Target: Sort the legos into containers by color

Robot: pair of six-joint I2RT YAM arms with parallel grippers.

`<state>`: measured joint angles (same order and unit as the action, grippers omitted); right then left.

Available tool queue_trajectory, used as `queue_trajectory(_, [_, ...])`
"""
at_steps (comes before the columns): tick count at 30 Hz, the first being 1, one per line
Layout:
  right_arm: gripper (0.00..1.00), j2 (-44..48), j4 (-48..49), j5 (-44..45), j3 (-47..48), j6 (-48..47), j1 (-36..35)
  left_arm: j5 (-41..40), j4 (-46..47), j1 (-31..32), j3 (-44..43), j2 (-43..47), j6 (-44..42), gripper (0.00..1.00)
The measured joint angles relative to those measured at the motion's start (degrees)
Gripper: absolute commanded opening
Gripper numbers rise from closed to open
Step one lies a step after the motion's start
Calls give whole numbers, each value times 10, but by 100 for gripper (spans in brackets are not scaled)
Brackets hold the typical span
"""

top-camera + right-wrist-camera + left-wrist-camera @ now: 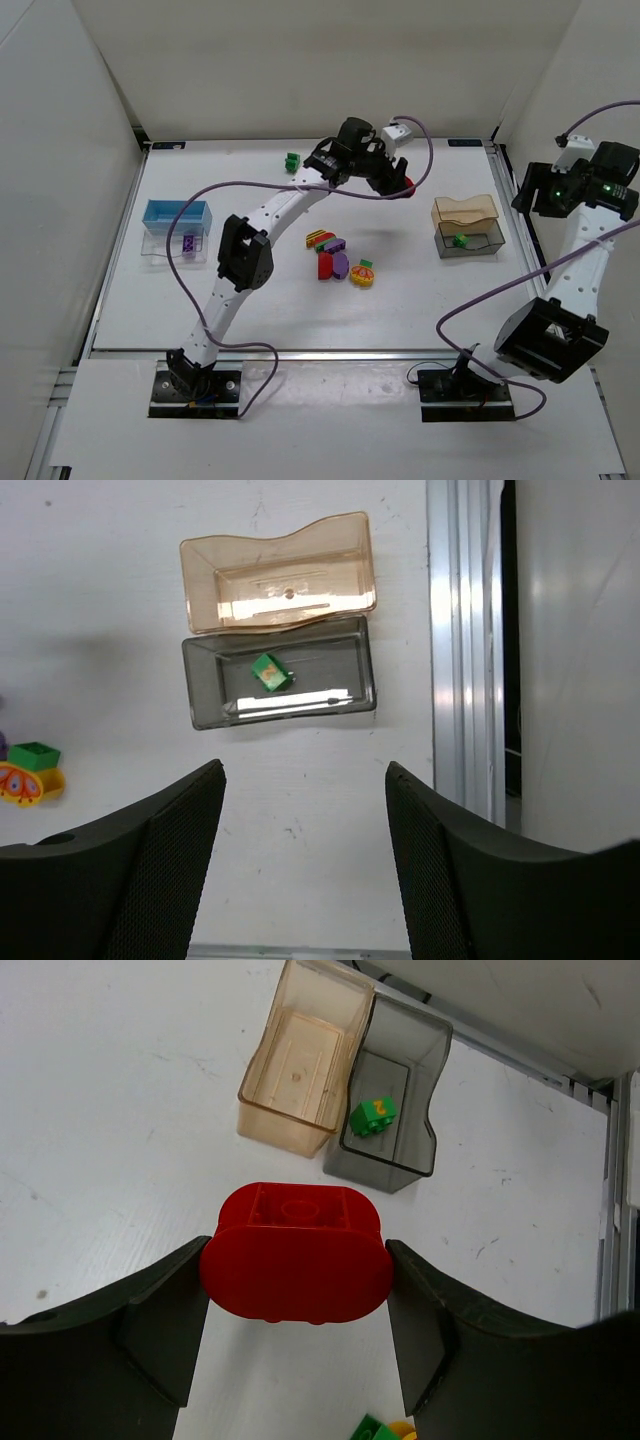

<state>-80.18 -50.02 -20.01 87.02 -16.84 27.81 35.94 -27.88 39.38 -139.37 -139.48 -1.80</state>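
My left gripper [400, 182] is shut on a rounded red lego [296, 1252] and holds it above the table, left of the tan-amber container [465, 210]. That container [305, 1065] is empty. The dark-clear container [470, 240] beside it holds one green lego [373, 1114], also in the right wrist view [271, 672]. My right gripper [305, 810] is open and empty, high at the table's right edge [560, 190]. A pile of red, purple, green and yellow legos [340, 258] lies mid-table. The blue container [177, 213] and clear container [175, 245] holding a purple lego [186, 243] stand at left.
A lone green lego [292, 160] lies near the back edge. The left arm's cable loops over the table's middle. White walls enclose the table; a metal rail [465, 650] runs along the right side.
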Motion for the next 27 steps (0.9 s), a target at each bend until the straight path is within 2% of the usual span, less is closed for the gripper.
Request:
queue_trajectory(4, [70,9,-17,-21,-4,0,0,-20,-3,-13,-2,-8,26,24])
queue_trajectory(7, [70,10,-15,-33,-15,2,-16,-42,-8,-57,23,18,26,23])
queue_trajectory(12, [70,-6,0,-41,-25,12,-94,-124,-36,-192,208,172,-20,23])
queue_trajectory(17, [70,-63,25,-40,-13,25,-169,-222,-75,-316,350,344,-61,23])
queue_trajectory(22, [70,-121,42,-37,24,37,-214,-257,-108,-380,423,456,-74,24])
queue_trajectory(27, [70,-143,54,-33,47,47,-242,-274,-126,-438,476,477,-78,26])
